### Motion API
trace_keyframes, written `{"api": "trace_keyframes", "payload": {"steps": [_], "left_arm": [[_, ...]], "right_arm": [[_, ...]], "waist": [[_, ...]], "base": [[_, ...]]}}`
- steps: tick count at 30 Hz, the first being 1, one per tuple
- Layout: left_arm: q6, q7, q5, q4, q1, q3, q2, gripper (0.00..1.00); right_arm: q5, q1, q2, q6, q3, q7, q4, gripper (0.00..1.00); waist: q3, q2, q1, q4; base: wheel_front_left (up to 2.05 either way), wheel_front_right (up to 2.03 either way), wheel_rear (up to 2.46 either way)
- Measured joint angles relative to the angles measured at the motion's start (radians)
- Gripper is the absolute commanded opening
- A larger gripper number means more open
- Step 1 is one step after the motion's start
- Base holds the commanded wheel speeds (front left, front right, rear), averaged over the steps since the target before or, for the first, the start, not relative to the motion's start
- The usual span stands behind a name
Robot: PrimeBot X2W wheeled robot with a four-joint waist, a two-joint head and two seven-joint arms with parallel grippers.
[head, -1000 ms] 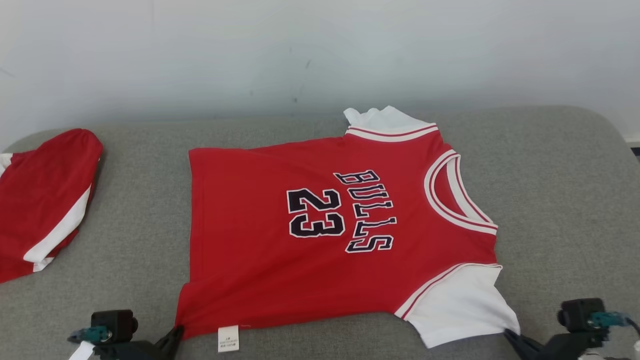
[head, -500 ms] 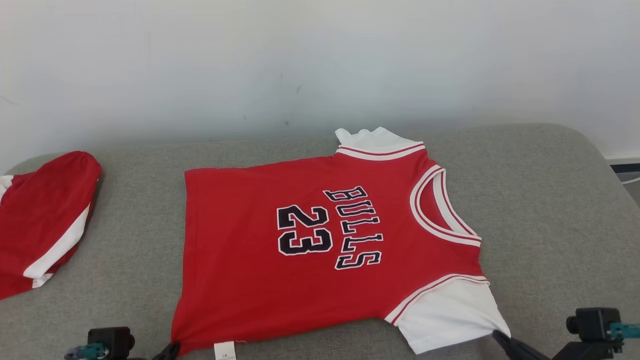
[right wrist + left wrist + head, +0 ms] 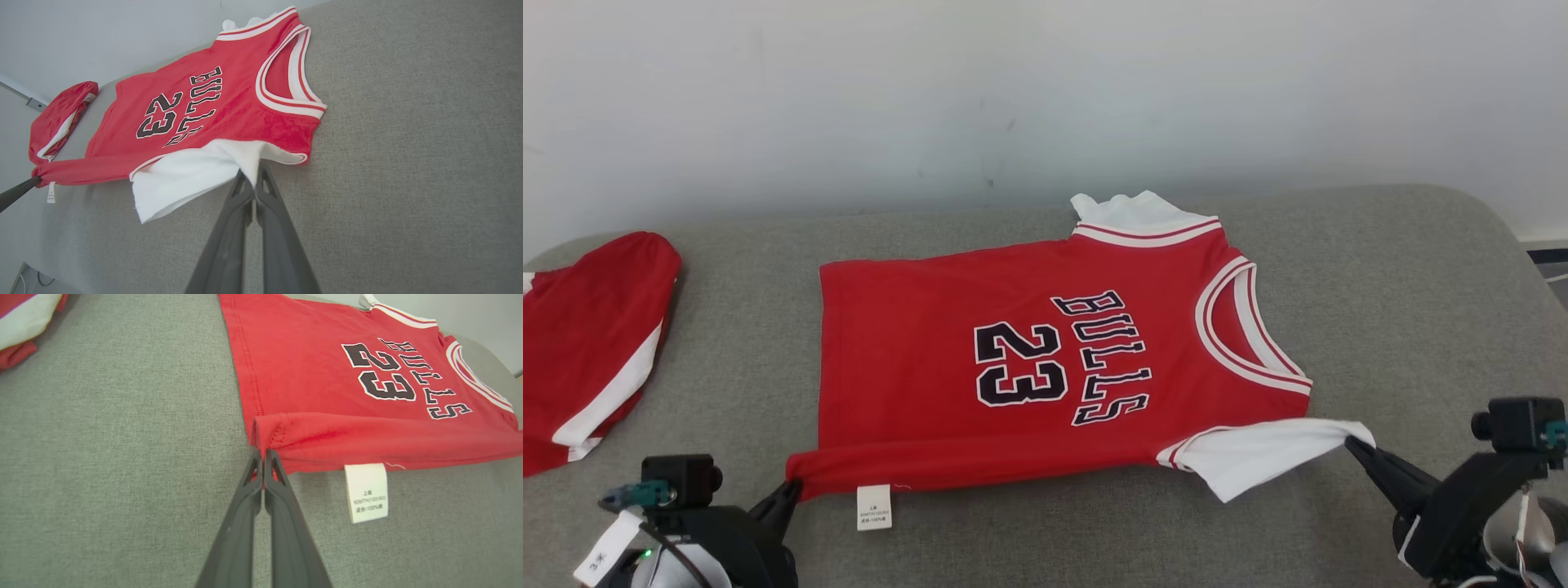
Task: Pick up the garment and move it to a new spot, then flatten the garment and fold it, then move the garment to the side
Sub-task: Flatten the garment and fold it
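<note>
Garment [image 3: 1013,359] has its near edge raised for folding: left tool [image 3: 792,488] pinching its hem corner [image 3: 809,472], right tool [image 3: 1349,443] pinching its white sleeve [image 3: 1258,457].

You're facing a pale, off-white wall [image 3: 1045,90], plain and evenly lit, with a few small dark scuffs [image 3: 1010,125] near its middle. Below it a grey fabric cushion [image 3: 1421,294] runs right across your view, coarse in weave and rounded at the far corners. Past the right corner you catch a strip of white skirting [image 3: 1539,239] with a dark sliver just under it. Light is soft, shadows faint. From the right wrist, a thin grey rail [image 3: 18,94] crosses the wall.
</note>
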Motion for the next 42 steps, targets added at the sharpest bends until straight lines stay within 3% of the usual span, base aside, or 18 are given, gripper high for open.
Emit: {"api": "trace_keyframes", "payload": {"steps": [12, 21, 42], "left_arm": [[-0.015, 0.070, -0.020, 0.058, -0.130, -0.012, 0.000, 0.00], [-0.016, 0.083, -0.026, 0.092, -0.166, -0.018, -0.005, 0.00], [-0.024, 0.026, -0.017, 0.185, -0.263, -0.033, -0.044, 0.00]], "right_arm": [[-0.035, -0.290, 0.031, -0.004, 0.084, 0.089, 0.152, 0.00], [-0.090, -0.413, 0.060, -0.003, 0.127, 0.104, 0.269, 0.00], [-0.231, -0.580, 0.128, 0.015, 0.203, -0.049, 0.486, 0.00]], "waist": [[0.067, 0.0000, 0.0001, -0.013], [0.117, 0.0000, 0.0001, -0.021], [0.203, 0.0000, 0.0002, 0.003]], "base": [[0.00, 0.00, 0.00], [0.00, 0.00, 0.00], [0.00, 0.00, 0.00]]}}
